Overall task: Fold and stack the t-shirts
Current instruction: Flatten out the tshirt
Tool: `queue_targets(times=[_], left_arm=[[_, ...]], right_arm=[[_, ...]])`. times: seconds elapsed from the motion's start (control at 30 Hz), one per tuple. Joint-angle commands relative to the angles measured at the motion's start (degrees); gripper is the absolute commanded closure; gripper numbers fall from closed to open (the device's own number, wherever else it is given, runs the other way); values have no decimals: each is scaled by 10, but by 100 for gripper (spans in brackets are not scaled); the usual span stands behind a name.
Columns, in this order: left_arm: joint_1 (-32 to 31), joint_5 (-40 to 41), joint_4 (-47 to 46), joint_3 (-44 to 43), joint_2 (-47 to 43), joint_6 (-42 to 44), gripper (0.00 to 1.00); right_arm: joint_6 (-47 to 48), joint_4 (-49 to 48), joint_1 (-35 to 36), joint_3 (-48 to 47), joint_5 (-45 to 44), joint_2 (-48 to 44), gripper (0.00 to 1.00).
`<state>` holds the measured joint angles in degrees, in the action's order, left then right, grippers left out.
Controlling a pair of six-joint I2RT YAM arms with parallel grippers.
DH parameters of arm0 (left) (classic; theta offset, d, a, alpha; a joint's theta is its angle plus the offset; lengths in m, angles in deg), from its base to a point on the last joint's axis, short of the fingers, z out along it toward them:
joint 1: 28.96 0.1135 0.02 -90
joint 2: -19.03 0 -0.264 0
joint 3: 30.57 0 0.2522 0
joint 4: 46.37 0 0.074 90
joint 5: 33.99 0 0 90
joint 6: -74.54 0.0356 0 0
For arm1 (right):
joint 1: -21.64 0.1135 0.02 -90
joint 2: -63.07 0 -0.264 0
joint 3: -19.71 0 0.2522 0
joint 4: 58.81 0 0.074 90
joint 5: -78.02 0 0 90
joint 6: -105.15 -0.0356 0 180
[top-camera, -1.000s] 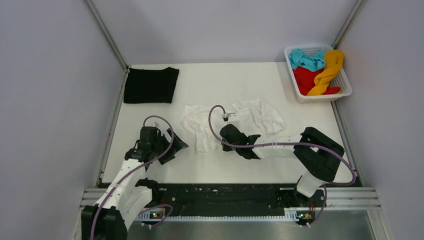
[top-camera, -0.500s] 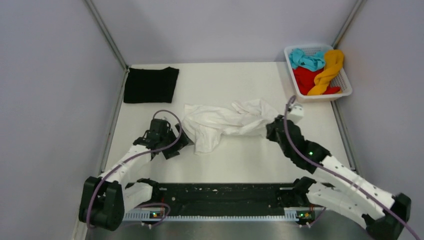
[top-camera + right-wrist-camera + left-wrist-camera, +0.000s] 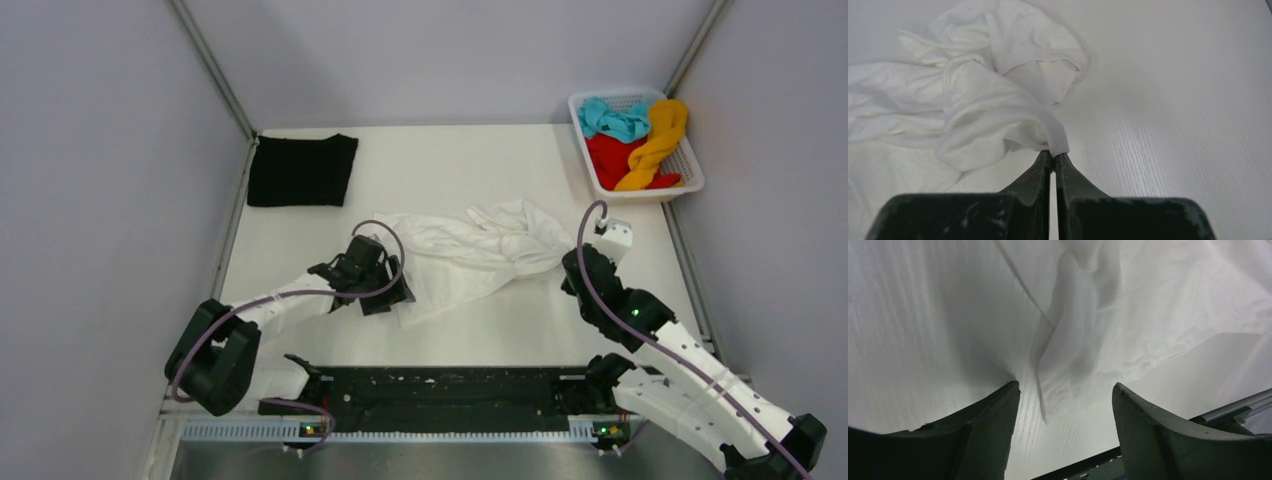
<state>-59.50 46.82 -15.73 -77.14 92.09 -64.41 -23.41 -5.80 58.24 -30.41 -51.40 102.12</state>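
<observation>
Moved: L gripper [image 3: 1065,384] slid right onto white shirt [image 3: 470,250] | L wide open, shirt edge sat between its fingers [image 3: 983,430], nothing held | R gripper [image 3: 1054,152] pinched shut on right corner | shirt lay long left-right, mid table [image 3: 450,165]

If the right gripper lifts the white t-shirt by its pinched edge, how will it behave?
Probably floppy: the white t-shirt lies in soft folds, so it should hang and drag rather than keep shape. It seems light, since the right gripper holds it by a thin pinched edge. That small bite might slip.
</observation>
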Motion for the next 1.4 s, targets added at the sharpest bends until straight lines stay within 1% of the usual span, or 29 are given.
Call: queue_targets(times=[0.0, 0.07, 0.17, 0.27, 0.37, 0.43, 0.47, 0.53, 0.6, 0.67, 0.7, 0.8, 0.9, 0.93, 1.0, 1.07, 1.13, 1.27, 1.37], left_arm=[[-47, 40, -6, -39, 50, -11, 30], [-69, 67, 34, -63, 73, -10, 32], [-117, 120, 101, -88, 93, -22, 33], [-165, 173, 167, -98, 108, -56, 32], [-198, 196, 177, -106, 138, -81, 32], [-210, 208, 179, -127, 172, -84, 40], [-214, 212, 184, -144, 199, -83, 46], [-221, 206, 189, -169, 234, -76, 65], [-224, 214, 184, -177, 257, -79, 78], [-223, 238, 177, -182, 263, -77, 100], [-221, 255, 183, -191, 260, -77, 100], [-219, 327, 231, -238, 216, -66, 100], [-218, 428, 283, -298, 133, -27, 100], [-218, 475, 298, -323, 103, -14, 100], [-215, 528, 310, -366, 44, 22, 100], [-214, 559, 300, -410, -24, 65, 100], [-214, 563, 268, -440, -81, 117, 100], [-214, 522, 161, -475, -180, 231, 100], [-214, 479, 151, -543, -211, 271, 100]], right_arm=[[11, -5, -6, -2, -19, -2, 100], [11, -5, -7, 1, -19, -5, 100], [14, -5, -7, 3, -18, -11, 100], [16, -5, -7, 7, -19, -16, 100], [19, -13, -7, 12, -16, -19, 100], [22, -21, -7, 16, -11, -19, 100], [23, -23, -7, 16, -9, -20, 100], [23, -24, -7, 17, -7, -19, 100], [22, -24, -6, 18, -4, -21, 100], [23, -28, -7, 19, 2, -23, 100], [24, -31, -7, 19, 3, -24, 100], [37, -44, -7, 2, 8, -24, 100], [71, -64, -7, -47, 8, -25, 100], [87, -69, -7, -68, 7, -26, 100], [114, -76, -7, -114, 12, -31, 100], [146, -82, -7, -167, 40, -34, 100], [170, -89, -6, -227, 72, -39, 100], [204, -136, -7, -309, 144, -50, 100], [222, -167, -7, -385, 225, -39, 100]])
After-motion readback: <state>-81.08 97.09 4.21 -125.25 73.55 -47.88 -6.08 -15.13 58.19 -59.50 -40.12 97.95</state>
